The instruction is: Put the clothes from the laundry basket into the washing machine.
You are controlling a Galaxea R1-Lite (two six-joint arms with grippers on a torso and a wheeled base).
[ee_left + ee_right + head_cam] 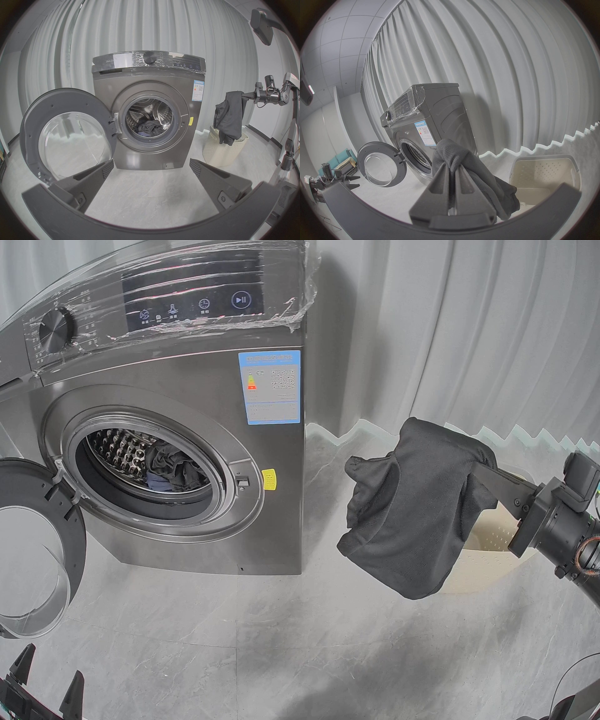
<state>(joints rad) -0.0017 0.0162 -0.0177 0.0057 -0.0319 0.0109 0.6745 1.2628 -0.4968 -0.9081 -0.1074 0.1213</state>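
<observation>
Dark garment (415,509) hangs from the right tool (452,168), whose fingers are pressed together on a fold of the cloth. The garment is held in the air above the cream laundry basket (223,153), which stands on the floor near the washing machine (187,396), on the robot's right. The round door (37,565) of the machine stands wide open, and some dark clothes (172,471) lie inside the drum. The left tool (150,162) is low in front of the machine, its fingers spread wide apart with nothing between them.
</observation>
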